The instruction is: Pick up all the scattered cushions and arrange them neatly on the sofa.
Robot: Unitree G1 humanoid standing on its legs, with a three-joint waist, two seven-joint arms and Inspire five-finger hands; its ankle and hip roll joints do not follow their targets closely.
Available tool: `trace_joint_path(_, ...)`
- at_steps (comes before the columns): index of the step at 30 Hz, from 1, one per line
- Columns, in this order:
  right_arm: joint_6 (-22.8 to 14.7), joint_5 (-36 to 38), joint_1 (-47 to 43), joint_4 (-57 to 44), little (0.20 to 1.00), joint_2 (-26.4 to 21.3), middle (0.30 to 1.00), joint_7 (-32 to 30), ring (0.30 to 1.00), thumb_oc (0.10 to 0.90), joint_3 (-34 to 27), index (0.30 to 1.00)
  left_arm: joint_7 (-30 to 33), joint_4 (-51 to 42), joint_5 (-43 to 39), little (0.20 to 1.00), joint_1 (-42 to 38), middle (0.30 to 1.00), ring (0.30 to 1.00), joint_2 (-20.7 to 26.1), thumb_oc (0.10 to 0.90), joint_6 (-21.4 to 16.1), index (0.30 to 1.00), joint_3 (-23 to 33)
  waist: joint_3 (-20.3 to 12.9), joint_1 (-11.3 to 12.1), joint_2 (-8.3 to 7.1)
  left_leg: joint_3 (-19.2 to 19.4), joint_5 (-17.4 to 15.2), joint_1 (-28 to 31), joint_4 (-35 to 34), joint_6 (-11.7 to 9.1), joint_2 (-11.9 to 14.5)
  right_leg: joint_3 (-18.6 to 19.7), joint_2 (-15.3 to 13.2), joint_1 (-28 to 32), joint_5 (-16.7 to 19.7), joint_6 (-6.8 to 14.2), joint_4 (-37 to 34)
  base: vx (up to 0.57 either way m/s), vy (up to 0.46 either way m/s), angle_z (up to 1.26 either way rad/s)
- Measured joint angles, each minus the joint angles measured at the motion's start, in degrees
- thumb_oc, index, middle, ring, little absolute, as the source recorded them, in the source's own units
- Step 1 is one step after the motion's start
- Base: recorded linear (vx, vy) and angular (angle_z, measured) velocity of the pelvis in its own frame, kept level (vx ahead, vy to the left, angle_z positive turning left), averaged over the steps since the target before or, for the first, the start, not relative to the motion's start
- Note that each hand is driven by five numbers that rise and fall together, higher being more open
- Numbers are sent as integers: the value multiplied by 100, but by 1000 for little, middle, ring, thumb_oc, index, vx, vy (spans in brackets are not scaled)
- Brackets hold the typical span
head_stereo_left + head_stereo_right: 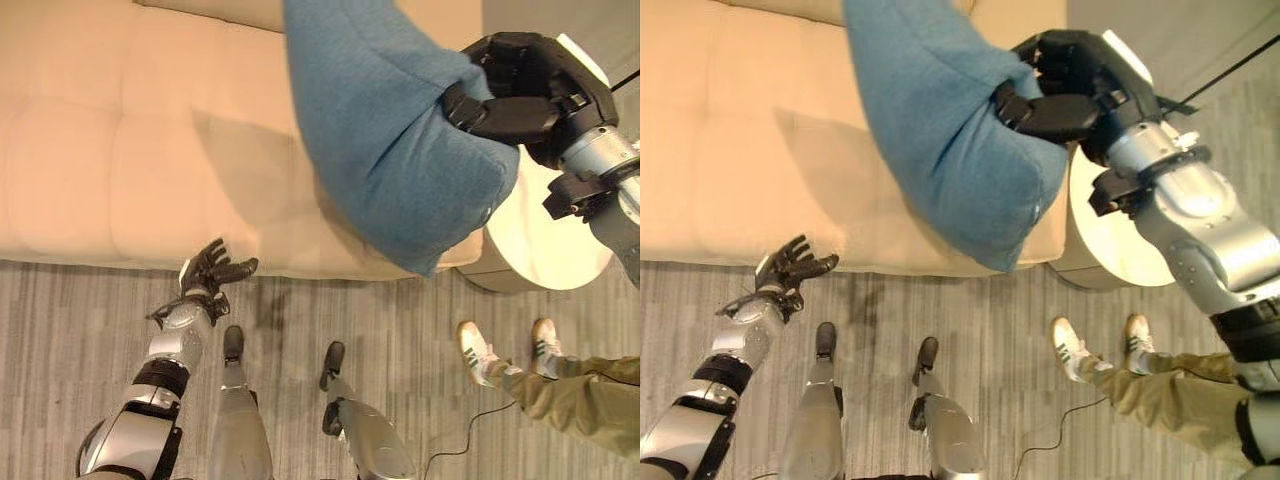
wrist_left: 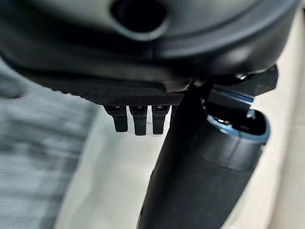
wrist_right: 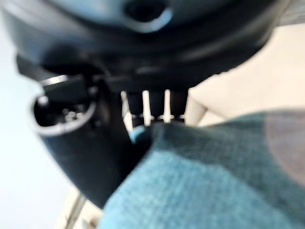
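Note:
A large blue cushion [image 1: 390, 130] hangs above the right part of the beige sofa [image 1: 110, 150], held up in the air. My right hand [image 1: 510, 95] is shut on the cushion's right edge, thumb and fingers pinching the fabric; the right wrist view shows the blue cloth [image 3: 219, 181] pressed against the hand [image 3: 95, 143]. My left hand [image 1: 212, 270] hovers low by the sofa's front edge, fingers spread and holding nothing. In the left wrist view its fingers [image 2: 138, 119] point straight out over the pale seat.
A round pale side table [image 1: 545, 235] stands right of the sofa. A person's legs in olive trousers and white shoes [image 1: 480, 350] stand on the grey wood-grain floor [image 1: 80, 320] at the lower right.

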Motion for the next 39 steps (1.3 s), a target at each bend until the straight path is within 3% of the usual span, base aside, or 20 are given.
trace_joint_path(9,-2,110,-304,-869,300,4,300,113,300,400,359,300,141,-248,-561,900,-90,900,900,-208,800,-90,900,94,-25,75,-37,-21,55,5,-61,-61,150,-16,165,-29,1,-1,1,-1,-20,-1)
trace_joint_path(13,-50,151,383,-1493,300,54,300,197,300,400,-114,300,362,-974,-807,900,-92,900,900,-198,800,-209,900,301,-44,112,-63,-67,55,13,-75,-63,189,-47,194,-3,0,-1,1,12,-25,5)
trace_joint_path(14,-76,151,856,-1630,300,220,300,268,300,400,-446,300,415,-1248,-847,900,-78,900,900,-191,800,-293,900,357,-77,129,-111,-85,54,15,-80,-64,204,-50,216,8,0,-1,1,11,-34,2)
trace_joint_path(16,-113,169,1320,-1647,300,686,300,278,300,400,-524,300,542,-1577,-820,900,-81,900,900,-138,800,-450,900,354,-199,93,-282,-68,39,38,-81,-84,225,-29,221,8,-2,0,0,1,-30,-6)
trace_joint_path(21,-124,174,1463,-1593,300,1203,300,306,300,400,-179,300,857,-1583,-1199,900,-410,900,900,-329,800,-765,900,414,-312,41,-435,-13,45,48,-77,-111,228,4,227,-3,-7,6,0,-1,-2,-6)
trace_joint_path(23,-126,218,1463,-1537,300,1505,300,279,300,400,-9,300,869,-1668,-1453,300,-506,300,300,-475,400,-984,300,487,-352,15,-489,-8,48,52,-78,-117,236,17,226,-8,-34,35,0,-4,20,-4)
trace_joint_path(25,-128,223,1439,-1467,300,1734,300,227,300,400,206,300,875,-1684,-1616,300,-508,300,300,-602,400,-1193,300,452,-378,-2,-523,18,50,73,-69,-118,237,48,226,-2,-34,35,2,2,25,-6)
trace_joint_path(33,-128,338,1418,-811,300,1945,300,73,300,400,257,300,873,-1868,-1800,300,64,300,300,-666,400,-1148,300,-30,-377,-18,-516,137,49,193,-89,-111,172,154,137,27,-33,34,2,19,58,-7)
trace_joint_path(36,-127,256,1421,-623,300,2021,300,-30,300,400,115,300,867,-1928,-1793,300,347,300,300,-622,400,-1016,300,-65,-361,11,-449,186,44,252,-101,-102,138,155,98,63,-34,33,2,35,109,-4)
trace_joint_path(39,-94,11,1529,-413,300,2220,300,-164,300,400,-103,300,843,-2235,-1767,300,766,300,300,-584,400,-926,300,-152,-320,41,-255,196,-2,413,-120,-30,62,152,11,222,-65,30,0,32,101,3)
